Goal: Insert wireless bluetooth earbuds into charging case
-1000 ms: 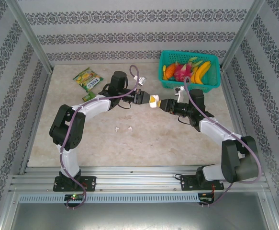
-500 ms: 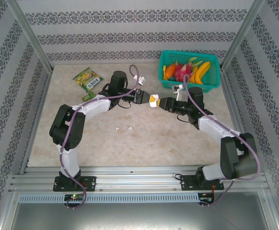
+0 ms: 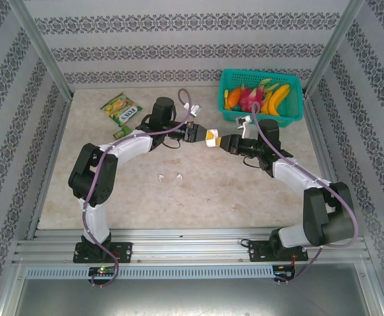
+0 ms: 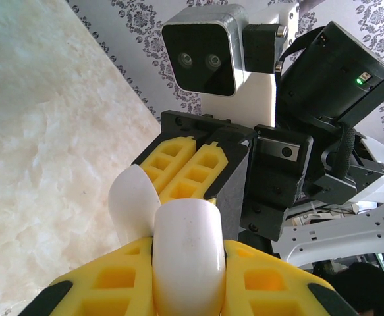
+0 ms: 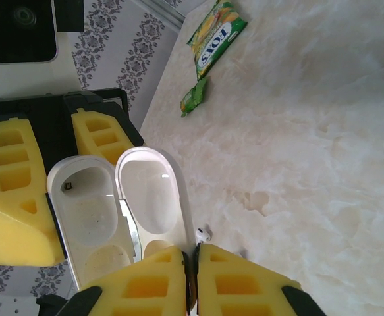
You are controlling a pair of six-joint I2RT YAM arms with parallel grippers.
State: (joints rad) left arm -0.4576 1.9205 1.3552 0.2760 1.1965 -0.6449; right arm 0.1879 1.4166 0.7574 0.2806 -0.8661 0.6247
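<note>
My left gripper (image 3: 203, 135) is shut on the white charging case (image 3: 211, 137), holding it up above the table's far middle. In the left wrist view the case body (image 4: 186, 253) sits between the yellow pads, and its lid (image 4: 131, 204) stands swung open. My right gripper (image 3: 223, 141) meets the case from the right. In the right wrist view its jaws (image 5: 193, 260) are shut together on the rim of the open lid (image 5: 149, 191), beside the empty base (image 5: 86, 210). Two white earbuds (image 3: 161, 176) (image 3: 178, 176) lie on the table in front of and below the case. One earbud (image 5: 202, 234) shows just past my right fingertips.
A teal basket (image 3: 296, 99) of toy fruit stands at the back right, close behind the right arm. A green candy packet (image 3: 121, 108) and a small green wrapper (image 3: 120, 133) lie at the back left. Patterned walls and metal posts ring the table.
My right gripper has edged left up to the case and closed its jaws on the lid's rim. The left gripper and the case have stayed put.
</note>
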